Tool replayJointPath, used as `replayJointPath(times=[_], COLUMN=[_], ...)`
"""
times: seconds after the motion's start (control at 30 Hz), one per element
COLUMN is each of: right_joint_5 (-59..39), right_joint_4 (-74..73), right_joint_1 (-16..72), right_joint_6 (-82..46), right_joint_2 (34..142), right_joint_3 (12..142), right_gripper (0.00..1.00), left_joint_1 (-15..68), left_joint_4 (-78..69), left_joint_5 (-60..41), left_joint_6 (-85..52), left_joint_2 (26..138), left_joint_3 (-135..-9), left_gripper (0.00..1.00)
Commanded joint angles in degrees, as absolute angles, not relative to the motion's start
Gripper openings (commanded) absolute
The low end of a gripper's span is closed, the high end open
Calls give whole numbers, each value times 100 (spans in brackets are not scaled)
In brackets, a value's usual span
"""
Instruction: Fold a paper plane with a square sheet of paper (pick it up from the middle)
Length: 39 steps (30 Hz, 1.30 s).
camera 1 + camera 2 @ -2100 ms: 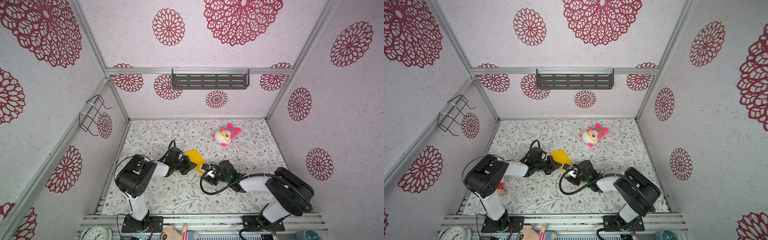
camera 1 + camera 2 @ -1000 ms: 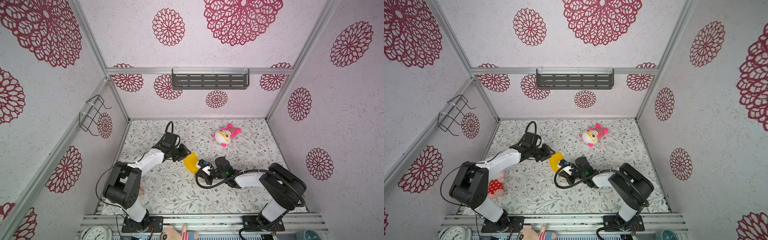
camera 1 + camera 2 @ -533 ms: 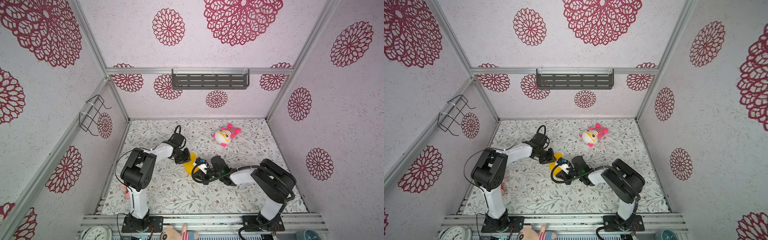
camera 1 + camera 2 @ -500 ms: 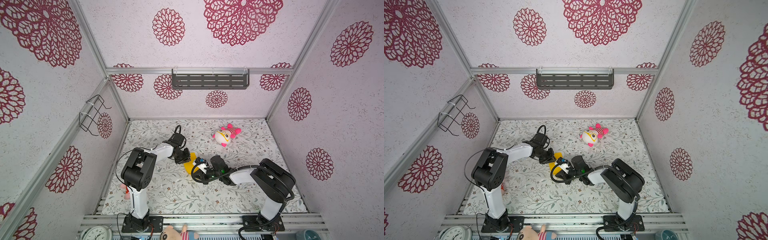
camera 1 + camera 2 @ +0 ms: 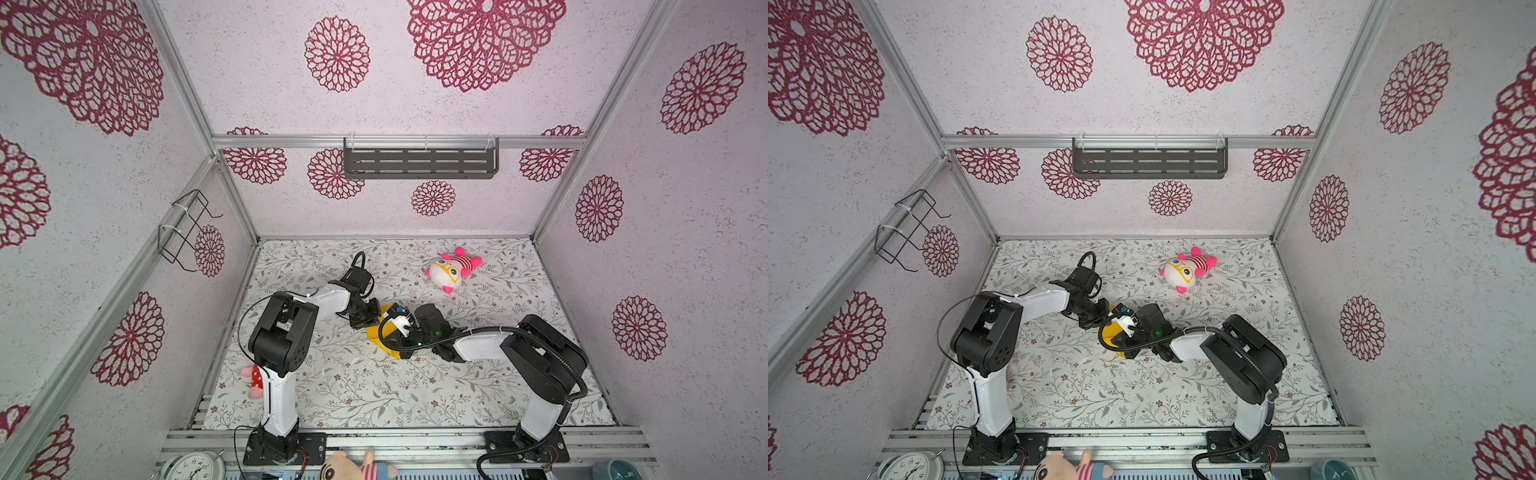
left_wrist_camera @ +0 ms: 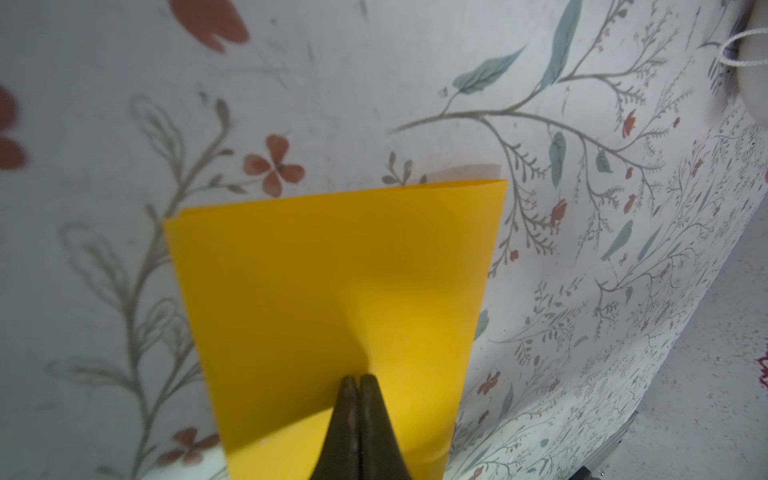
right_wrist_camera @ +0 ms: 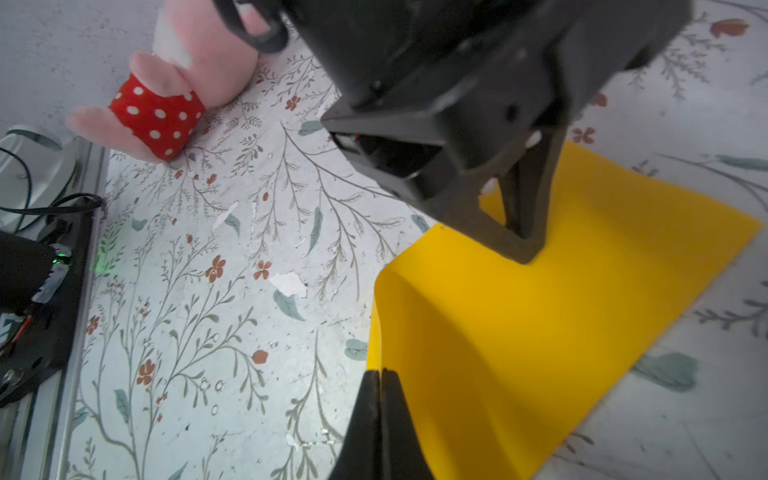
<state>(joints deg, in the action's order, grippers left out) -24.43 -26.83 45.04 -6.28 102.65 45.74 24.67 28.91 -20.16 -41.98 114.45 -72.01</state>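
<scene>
floral mat (image 5: 332, 386) bears paper (image 7: 540, 332), edge between right fingers (image 7: 399, 419).

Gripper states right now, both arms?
Left gripper: jaws shut, tips on the folded yellow paper; pinch cannot be told.
Right gripper: jaws shut on the paper's edge.

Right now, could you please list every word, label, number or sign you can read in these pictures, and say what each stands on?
No text can be read anywhere.
The clock has marks on its dial, too small to read.
The yellow paper is blank on the side shown.
</scene>
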Motion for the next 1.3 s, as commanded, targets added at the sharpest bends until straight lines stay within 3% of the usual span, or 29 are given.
replayJointPath(times=[0.0, 1.27], right_joint_5=[-2072, -1223], right_joint_4=[-2468, -1450], right_joint_1=[4473, 4386], right_joint_6=[-954, -1419], right_joint_2=[10270, 10683], right_joint_3=[4788, 5395], right_gripper=[0, 0], left_joint_1=[2495, 2496], left_joint_4=[3163, 3058], left_joint_5=[-1838, -1934], left_joint_6=[-4062, -4100], left_joint_2=[11642, 11760], left_joint_3=[-7207, -7198], left_gripper=[0, 0])
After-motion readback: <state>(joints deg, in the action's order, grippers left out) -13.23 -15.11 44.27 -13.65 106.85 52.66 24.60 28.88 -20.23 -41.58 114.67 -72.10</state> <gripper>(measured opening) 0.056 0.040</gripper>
